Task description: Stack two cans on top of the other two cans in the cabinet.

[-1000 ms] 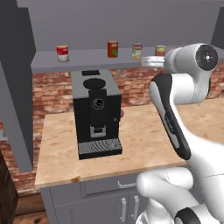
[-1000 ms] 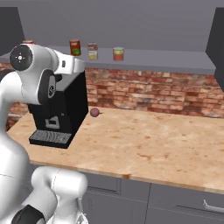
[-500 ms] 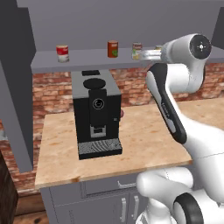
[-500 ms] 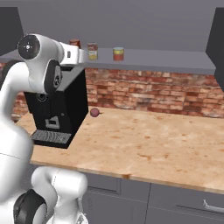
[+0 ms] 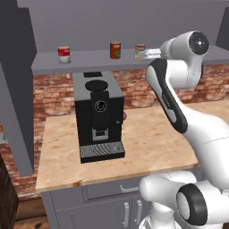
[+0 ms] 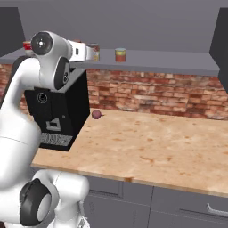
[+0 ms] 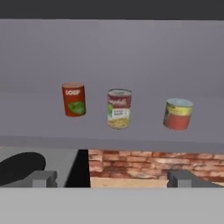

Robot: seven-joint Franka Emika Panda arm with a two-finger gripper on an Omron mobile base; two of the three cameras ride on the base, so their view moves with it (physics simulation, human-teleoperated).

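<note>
Below the cabinet shelf (image 5: 89, 61) at frame centre I see the coffee machine (image 5: 99, 117); my arm reaches up level with the cans, gripper (image 7: 112, 178) fingers spread, grasping nothing.

Four cans (image 5: 115, 50) stand apart, seemingly unstacked, on the cabinet (image 5: 89, 61) shelf.

The grey shelf (image 5: 94, 60) and coffee machine (image 5: 99, 116) are viewed from behind the arm, left and right. From the hand, the shelf (image 7: 109, 135) is faced level, seemingly at closer range.
</note>
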